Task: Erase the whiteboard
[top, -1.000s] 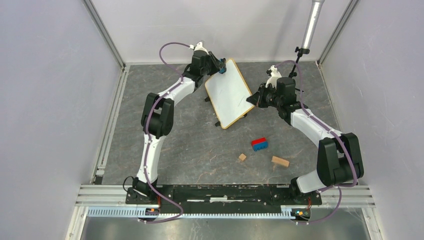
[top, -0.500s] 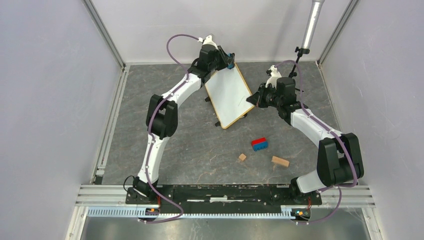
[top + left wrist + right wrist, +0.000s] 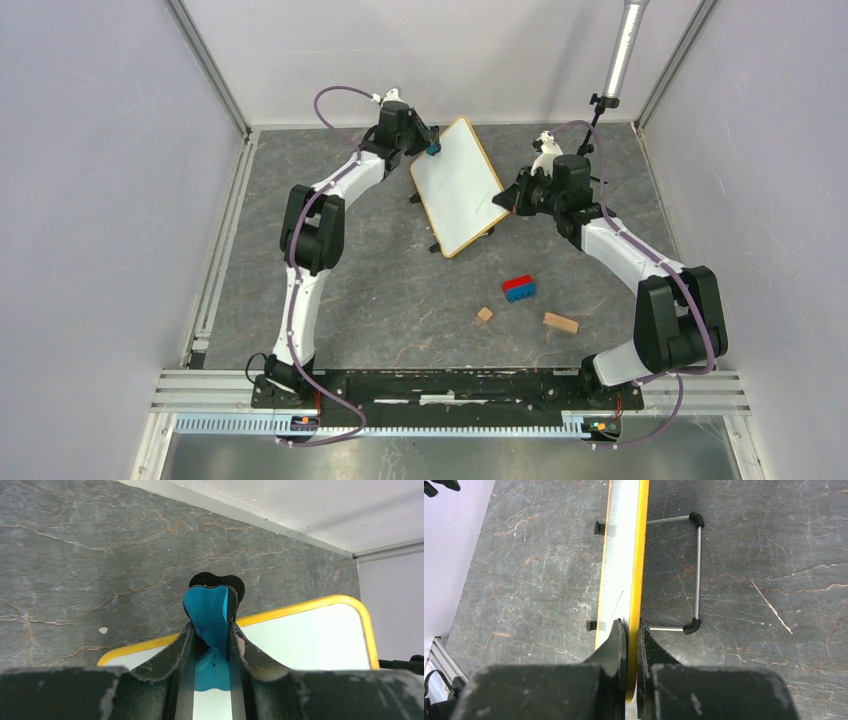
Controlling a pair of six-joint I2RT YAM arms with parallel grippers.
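Small rectangular whiteboard [image 3: 455,190], light wooden frame, rounded corners: stands tilted on the grey marbled desk [image 3: 380,290], far centre, between the two arms. Left end effector [image 3: 210,630]: clamped on a blue soft eraser pad [image 3: 207,607] at the board's far left edge. Right end effector [image 3: 631,630]: clamped on the board's right frame edge.

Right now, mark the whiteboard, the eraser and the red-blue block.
whiteboard [image 3: 457,190]: top view, middle of its white face.
eraser [image 3: 206,611]: left wrist view, its blue upper lobe.
block [image 3: 518,288]: top view, where red meets blue.

Grey veined stone-look floor [image 3: 380,290] enclosed by plain pale walls [image 3: 100,200] and aluminium rails [image 3: 218,250].
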